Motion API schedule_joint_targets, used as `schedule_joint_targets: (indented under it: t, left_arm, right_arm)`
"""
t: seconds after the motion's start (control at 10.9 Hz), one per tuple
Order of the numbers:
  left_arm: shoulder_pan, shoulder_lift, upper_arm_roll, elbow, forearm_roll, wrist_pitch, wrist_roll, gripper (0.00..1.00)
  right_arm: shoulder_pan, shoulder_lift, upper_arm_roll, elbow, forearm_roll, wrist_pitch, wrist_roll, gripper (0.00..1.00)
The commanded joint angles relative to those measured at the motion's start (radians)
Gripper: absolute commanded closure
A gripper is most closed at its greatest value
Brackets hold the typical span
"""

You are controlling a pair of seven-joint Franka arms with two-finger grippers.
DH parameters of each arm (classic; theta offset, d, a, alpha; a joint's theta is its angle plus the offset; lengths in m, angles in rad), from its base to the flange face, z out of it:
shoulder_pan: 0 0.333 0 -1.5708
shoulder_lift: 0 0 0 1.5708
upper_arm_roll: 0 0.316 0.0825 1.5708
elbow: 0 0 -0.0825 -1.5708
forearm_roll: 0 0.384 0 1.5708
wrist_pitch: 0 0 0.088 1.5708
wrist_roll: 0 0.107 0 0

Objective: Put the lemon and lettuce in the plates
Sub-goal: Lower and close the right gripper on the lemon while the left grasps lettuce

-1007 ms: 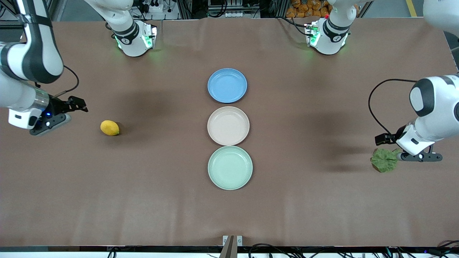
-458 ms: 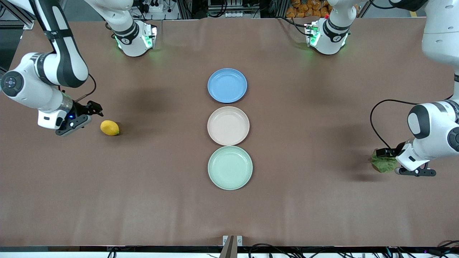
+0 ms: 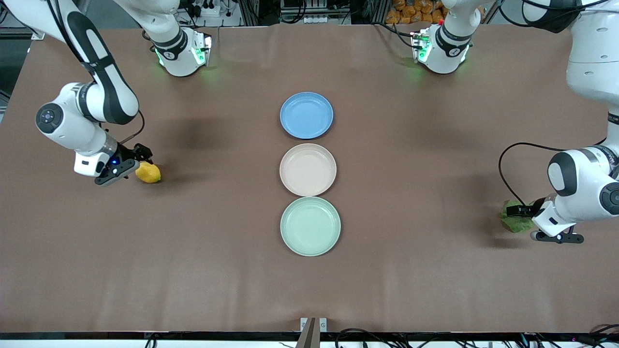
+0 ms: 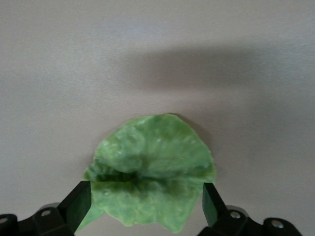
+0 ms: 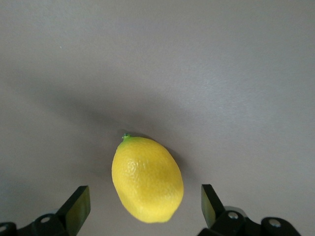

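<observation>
The lemon [image 3: 149, 172] lies on the table toward the right arm's end; in the right wrist view it [image 5: 147, 178] sits between my open jaws. My right gripper [image 3: 134, 163] is open, low beside the lemon. The lettuce [image 3: 514, 219] lies toward the left arm's end; in the left wrist view it [image 4: 150, 169] fills the gap between my open jaws. My left gripper [image 3: 524, 221] is open, down at the leaf. The beige-cream plate [image 3: 308, 169] and the mint plate [image 3: 310, 225] stand empty mid-table.
A blue plate [image 3: 306, 115] stands in line with the other two plates, farthest from the front camera. The two arm bases stand at the table's back edge.
My right gripper has moved in to the lemon and now reaches it. My left gripper has come down and over the lettuce, covering part of it.
</observation>
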Motion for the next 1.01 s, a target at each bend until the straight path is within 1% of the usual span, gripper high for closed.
schedule_joint_targets:
  t: [0.0, 0.18, 0.27, 0.64, 0.73, 0.92]
  left_arm:
    - [0.035, 0.014, -0.006, 0.024, 0.058, 0.025, 0.057, 0.0]
    - [0.058, 0.017, -0.006, 0.021, 0.058, 0.054, 0.057, 0.0]
    - [0.056, 0.021, -0.008, 0.016, 0.049, 0.074, 0.056, 0.0]
    - [0.055, 0.028, -0.012, 0.013, 0.044, 0.086, 0.039, 0.0]
    - [0.053, 0.028, -0.014, 0.013, 0.038, 0.086, 0.037, 0.0]
    - [0.044, 0.029, -0.015, 0.01, -0.007, 0.086, 0.037, 0.0]
  right_arm:
    - [-0.022, 0.036, 0.009, -0.021, 0.002, 0.065, -0.021, 0.0]
    - [-0.022, 0.059, 0.009, -0.045, 0.0, 0.138, -0.021, 0.0]
    - [-0.022, 0.065, 0.009, -0.045, -0.002, 0.143, -0.023, 0.0]
    - [-0.036, 0.071, 0.007, -0.057, -0.003, 0.146, -0.027, 0.0]
    - [-0.039, 0.074, 0.007, -0.065, -0.003, 0.163, -0.027, 0.03]
    - [-0.039, 0.083, 0.007, -0.065, -0.003, 0.174, -0.027, 0.14]
